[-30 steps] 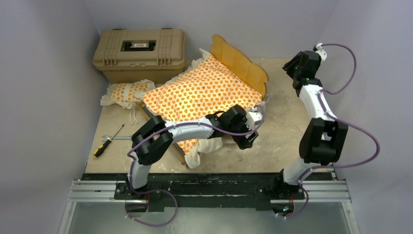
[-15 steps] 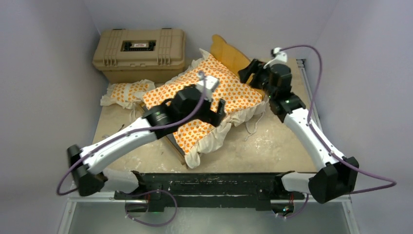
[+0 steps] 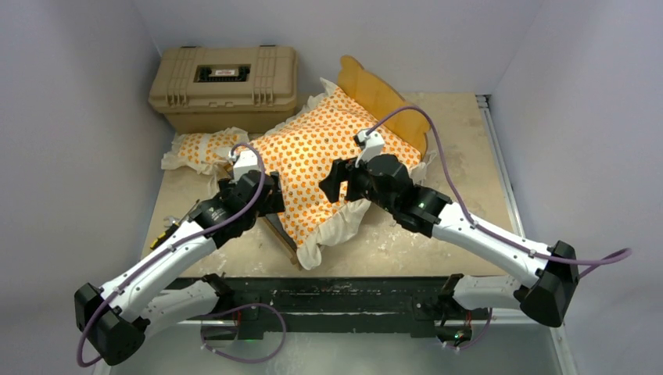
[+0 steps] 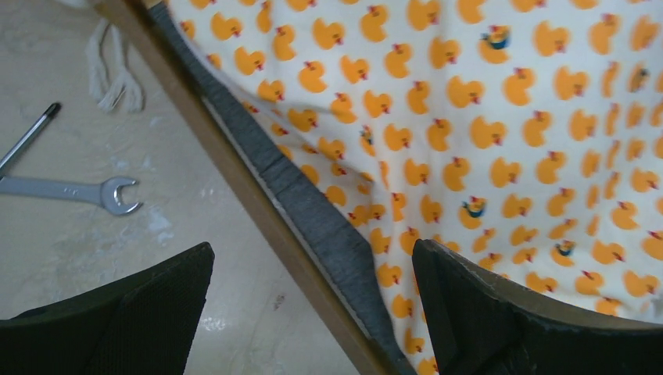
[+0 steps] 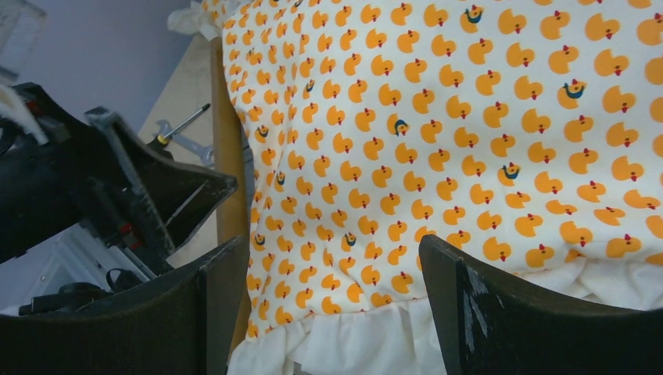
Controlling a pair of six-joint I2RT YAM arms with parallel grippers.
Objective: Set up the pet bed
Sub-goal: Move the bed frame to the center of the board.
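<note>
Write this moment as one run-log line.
left gripper: open, above frame rail | right gripper: open, above mattress cushion | pillow: on table, unplaced

Count: 1 frame [image 3: 385,95], 1 mattress [image 3: 317,152], both under both pairs of fingers. 1 pillow [image 3: 205,147], 1 case [image 3: 224,82]. Tools: 1 wrench [image 4: 74,190], 1 screwdriver [image 4: 27,139], both left of the left fingers [image 4: 141,312]. 2 grippers: left gripper [image 4: 313,250], right gripper [image 5: 328,246], 2 fingers each. 1 table [image 3: 461,148].

The left arm [image 3: 160,266] and right arm [image 3: 489,236] share white link shells and bulky black joint housings. Purple cables [image 3: 413,108] loop along each. The left end effector [image 4: 313,308] has black, finely textured fingers [image 4: 117,320]; the right end effector [image 5: 332,308] shows white scuffs.
</note>
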